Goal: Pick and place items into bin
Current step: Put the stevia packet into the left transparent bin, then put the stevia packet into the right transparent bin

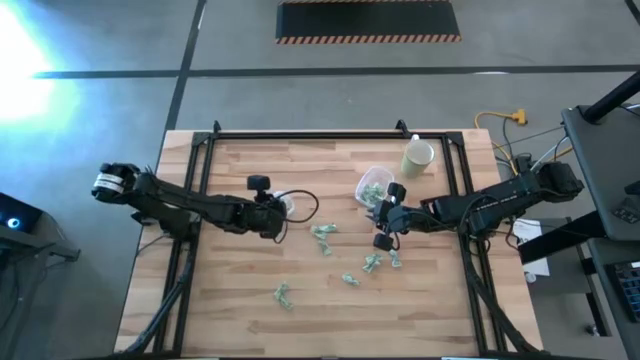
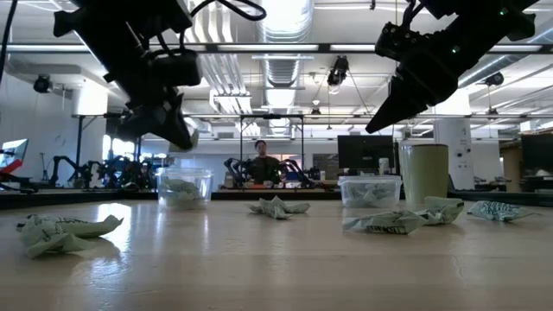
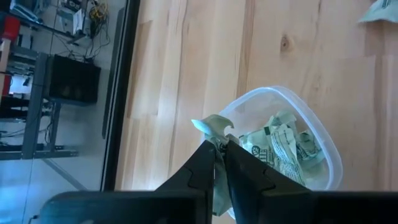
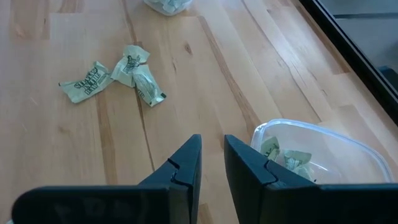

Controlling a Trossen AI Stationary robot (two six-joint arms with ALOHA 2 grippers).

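Right now I see my left arm stretched across the table from the left edge, its left gripper [image 3: 220, 147] hanging above a clear tub [image 3: 323, 149], the fingers pinched tight on one pale green candy wrapper [image 3: 213, 126] that sticks out past the tips. That tub already holds a few crumpled green and white pieces.

My right arm reaches in from the right side, its wrist bent down. The right gripper [image 4: 212, 155] hangs above bare wood just beside a second clear tub [image 4: 348, 146] with wrapped pieces inside; its fingers stand a narrow gap apart and hold nothing.

More loose candies [image 1: 322, 236] lie scattered over the middle of the wooden table [image 1: 220, 300], some near the right gripper and one [image 1: 282, 294] alone toward the front. A cream cup [image 1: 418, 155] stands at the far right corner.

The wrappers carry dark green print, but I cannot read it.
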